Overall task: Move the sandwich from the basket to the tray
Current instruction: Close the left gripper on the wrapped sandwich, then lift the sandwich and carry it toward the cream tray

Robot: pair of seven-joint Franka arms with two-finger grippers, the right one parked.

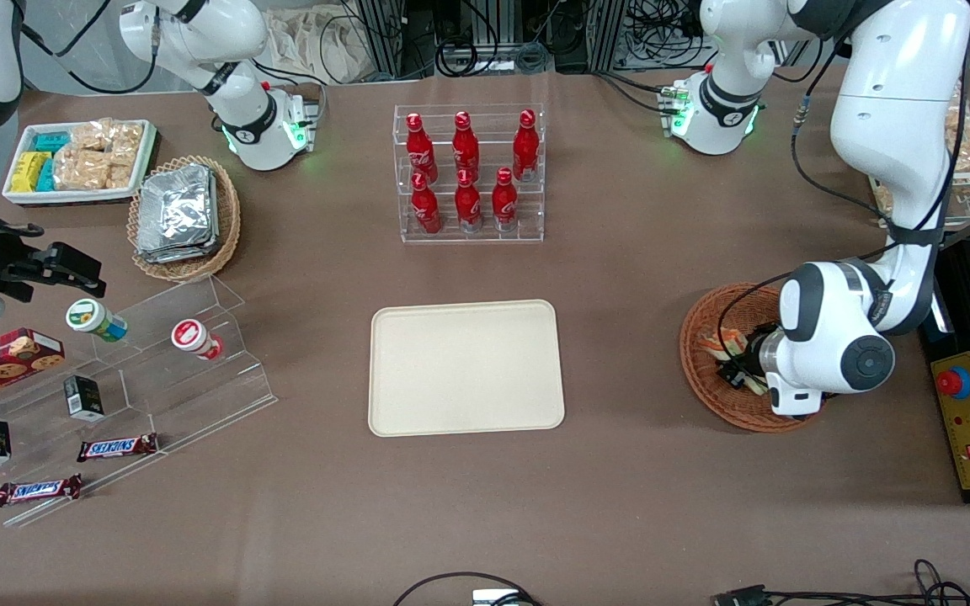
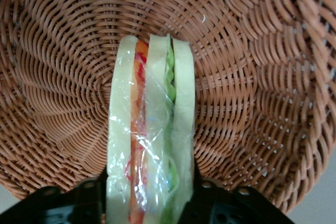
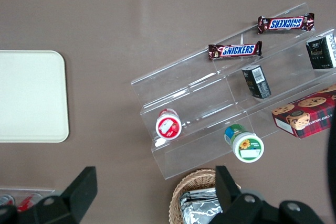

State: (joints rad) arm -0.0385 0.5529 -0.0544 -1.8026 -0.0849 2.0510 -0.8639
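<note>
Brown cloth covers the surface where we see our end effector (image 2: 149, 203), down in the basket (image 2: 252, 77), pinching the sandwich (image 2: 152, 129) edgewise for lifting toward the tray (image 1: 466, 368).

"SNICKERS" stands on two candy bars (image 3: 234, 50) (image 3: 286, 23); "Coca-Cola" script runs down the red bottles (image 1: 467, 202).

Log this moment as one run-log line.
gripper: in reddish-brown wicker basket, fingers around wrapped triangular sandwich | cream rectangular tray: bare | stage: grasp, not lifted
</note>
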